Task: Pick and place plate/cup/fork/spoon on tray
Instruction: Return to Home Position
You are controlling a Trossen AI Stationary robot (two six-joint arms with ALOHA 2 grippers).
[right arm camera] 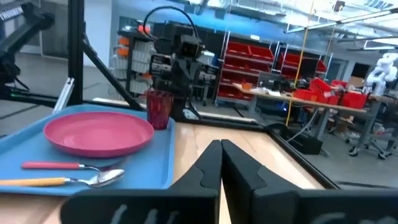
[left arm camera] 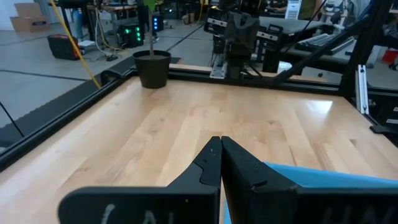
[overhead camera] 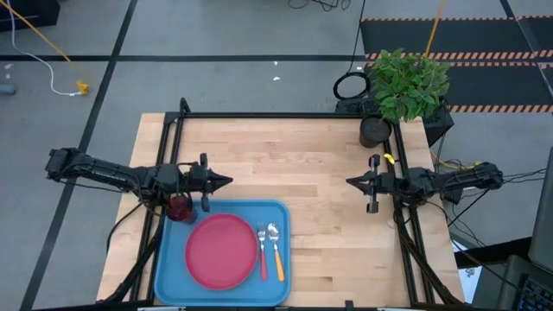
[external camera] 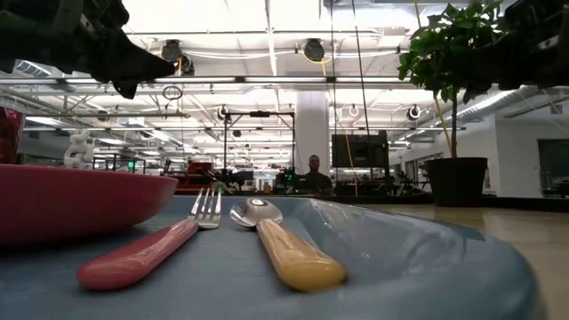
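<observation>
Lying on tray, plate left of fork and spoon, cup at far-left corner, left gripper, right gripper pressed together above desk.

as i view it, the tray sits front-left on the table. on it: plate central, fork just right, spoon beside the fork, cup at the rear left corner. plant pot stands rear right.

The surface is showing smooth, pale wood grain. The tray is looking like smooth light blue plastic, the plate on the tray like matt pink plastic. The fork and spoon are gleaming with polished metal heads and glossy plastic handles.
</observation>
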